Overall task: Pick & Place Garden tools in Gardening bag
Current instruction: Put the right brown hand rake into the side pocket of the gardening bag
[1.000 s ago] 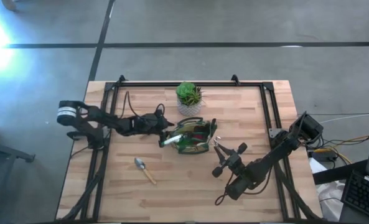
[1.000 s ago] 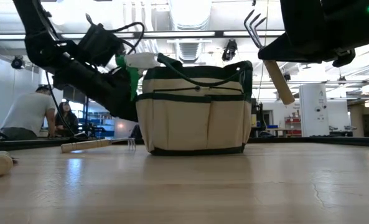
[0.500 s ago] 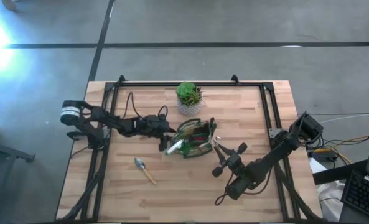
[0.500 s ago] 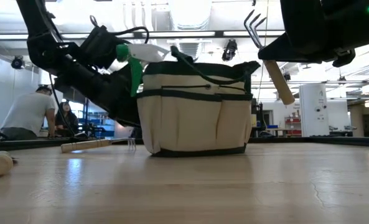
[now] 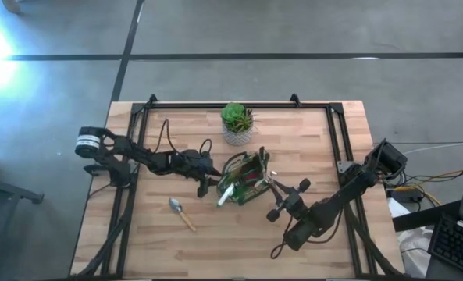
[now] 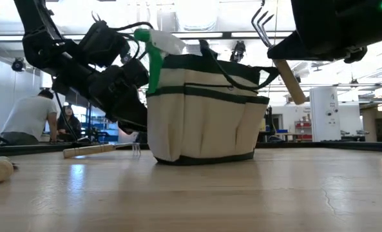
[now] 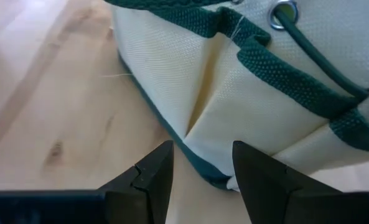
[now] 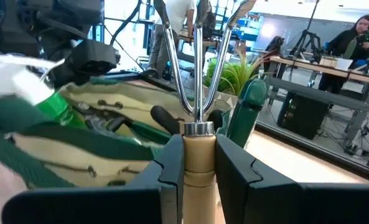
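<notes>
At mid-desk (image 5: 309, 133), the tan fabric gardening bag with green trim (image 5: 245, 176) tilts; the left gripper (image 7: 200, 177), parted and empty, nudges its side, while the right gripper (image 8: 199, 163) clamps a wooden-handled rake fork (image 8: 197, 93).

bag (image 7: 284, 81): woven canvas | rake fork (image 8: 198, 93): glossy metal tines, wood handle

Grey concrete floor (image 5: 309, 31) crossed by dark seams; bright ceiling lights (image 6: 197, 9), desks (image 8: 315, 68), seated people (image 6: 29, 116) beyond.
</notes>
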